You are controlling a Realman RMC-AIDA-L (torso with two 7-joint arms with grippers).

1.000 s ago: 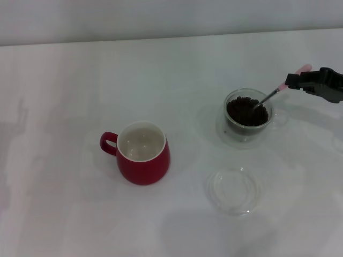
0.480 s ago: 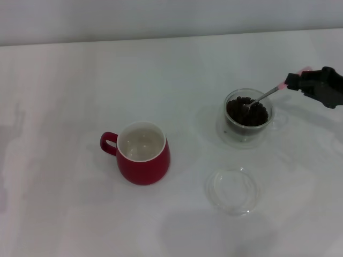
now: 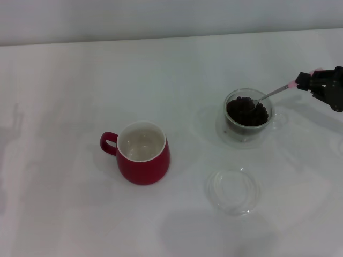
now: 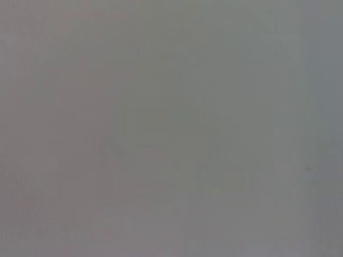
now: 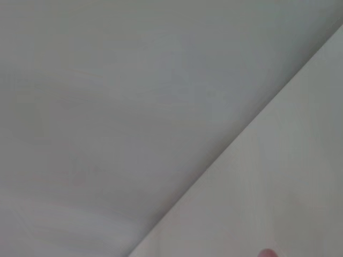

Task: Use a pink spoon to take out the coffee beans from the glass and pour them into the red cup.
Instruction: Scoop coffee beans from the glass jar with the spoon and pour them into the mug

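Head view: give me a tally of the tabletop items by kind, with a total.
Red cup: 1
Glass holding coffee beans: 1
Shallow clear dish: 1
Pink spoon, held by the right pincer, bowl in the beans: 1
Total: 4 items, counting the bean heap with its glass.

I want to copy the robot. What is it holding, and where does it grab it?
The right gripper holds the pink spoon by the middle of its pink handle; the metal bowl dips into the coffee beans in the glass.

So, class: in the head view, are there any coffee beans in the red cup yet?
No: the red cup shows only its bare white inside, while the beans sit in the glass.
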